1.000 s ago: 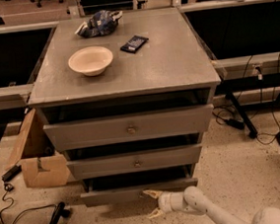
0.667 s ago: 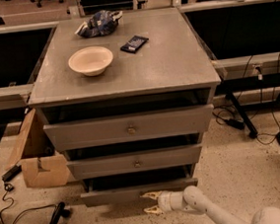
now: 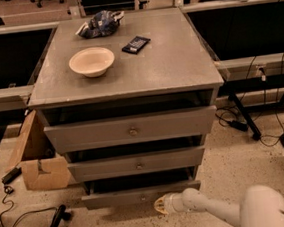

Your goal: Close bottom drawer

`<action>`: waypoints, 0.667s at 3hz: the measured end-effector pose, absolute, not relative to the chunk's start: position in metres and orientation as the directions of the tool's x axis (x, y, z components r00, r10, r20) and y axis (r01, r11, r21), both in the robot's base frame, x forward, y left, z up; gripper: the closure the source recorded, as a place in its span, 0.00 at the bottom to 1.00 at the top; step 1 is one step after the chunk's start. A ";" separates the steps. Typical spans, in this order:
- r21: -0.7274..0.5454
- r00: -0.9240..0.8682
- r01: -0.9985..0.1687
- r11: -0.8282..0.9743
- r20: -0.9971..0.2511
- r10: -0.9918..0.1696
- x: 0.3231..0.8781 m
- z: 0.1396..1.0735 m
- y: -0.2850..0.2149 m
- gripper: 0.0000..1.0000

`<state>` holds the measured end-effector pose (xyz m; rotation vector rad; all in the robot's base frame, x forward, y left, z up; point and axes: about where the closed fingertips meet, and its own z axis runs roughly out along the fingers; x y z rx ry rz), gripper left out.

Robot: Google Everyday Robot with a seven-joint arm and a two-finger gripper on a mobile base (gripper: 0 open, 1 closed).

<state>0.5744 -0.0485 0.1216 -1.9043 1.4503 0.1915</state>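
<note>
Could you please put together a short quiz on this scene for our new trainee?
1. True or false: the gripper hangs above the bowl on the cabinet top.
2. What stands on the floor to the left of the cabinet in the camera view? A) a cardboard box B) a bucket C) a stool
3. How many drawer fronts does the cabinet show?

Key: 1 false, it is low near the floor, just in front of the bottom drawer; 2 A; 3 three.
</note>
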 end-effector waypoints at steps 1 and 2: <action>-0.459 0.302 -0.884 -0.092 -0.408 -0.862 0.602 0.093 -0.078 1.00; -0.478 0.278 -0.876 -0.062 -0.395 -0.876 0.613 0.088 -0.088 1.00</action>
